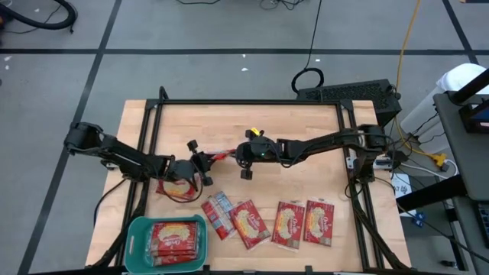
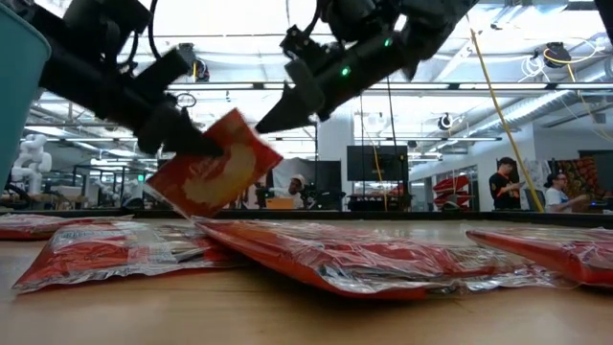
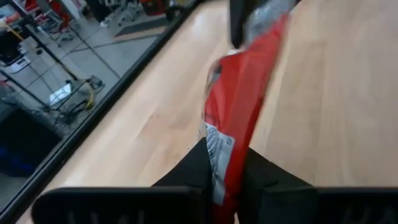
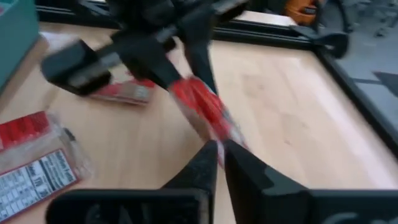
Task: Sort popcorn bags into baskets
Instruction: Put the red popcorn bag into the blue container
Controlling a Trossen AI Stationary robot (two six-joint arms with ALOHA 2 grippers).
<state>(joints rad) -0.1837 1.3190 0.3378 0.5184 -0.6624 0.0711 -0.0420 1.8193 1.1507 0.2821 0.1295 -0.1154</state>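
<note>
Flat red plastic popcorn bag (image 1: 221, 155) airborne above table (image 1: 306, 126) centre; left gripper (image 1: 205, 163) clamped on it, right gripper opening beside it.

No readable text: white lettering on popcorn bags (image 1: 318, 222) too small, label panel on flipped bag (image 4: 34, 173) illegible

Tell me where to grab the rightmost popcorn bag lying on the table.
Probably best: grip the rightmost bag by its short end seam facing the table's middle, coming straight down. It lies flat, a neighbouring bag close beside it, bare wood beyond that end. Left pincer is shut on the held bag, right pincer is opening beside it.
</note>
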